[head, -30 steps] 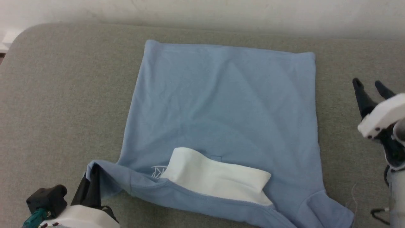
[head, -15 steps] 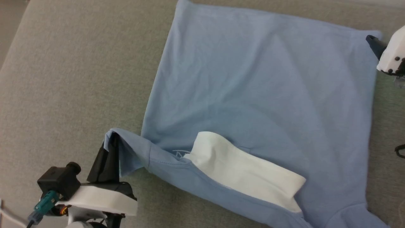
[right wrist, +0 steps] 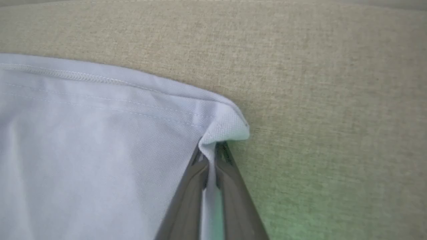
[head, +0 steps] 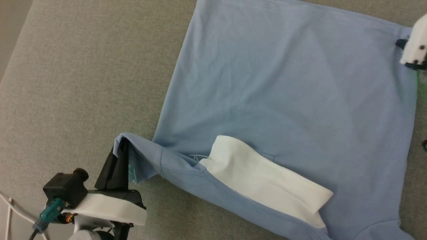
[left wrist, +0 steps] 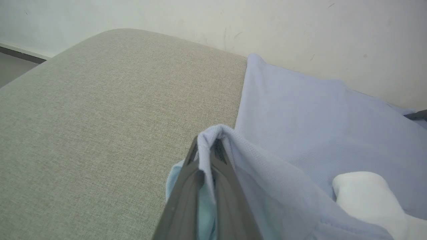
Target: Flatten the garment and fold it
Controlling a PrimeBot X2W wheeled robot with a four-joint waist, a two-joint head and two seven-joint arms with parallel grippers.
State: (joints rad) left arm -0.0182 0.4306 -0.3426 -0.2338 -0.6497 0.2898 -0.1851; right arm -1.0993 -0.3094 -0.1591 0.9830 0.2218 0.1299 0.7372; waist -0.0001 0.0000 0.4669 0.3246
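The garment (head: 283,100) lies spread on the grey padded surface (head: 83,83) — my left claw (head: 120,150) pinches its near corner, my right claw (right wrist: 210,150) pinches the far hem corner.

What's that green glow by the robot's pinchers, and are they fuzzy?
Right wrist view: a faint green tint lies on the grey surface beside the right gripper, source unseen; the gripper is soft, out of focus, while the hem stitching of the shirt is sharper. Left wrist view: the left gripper is soft too. Head view: even light, no glare.
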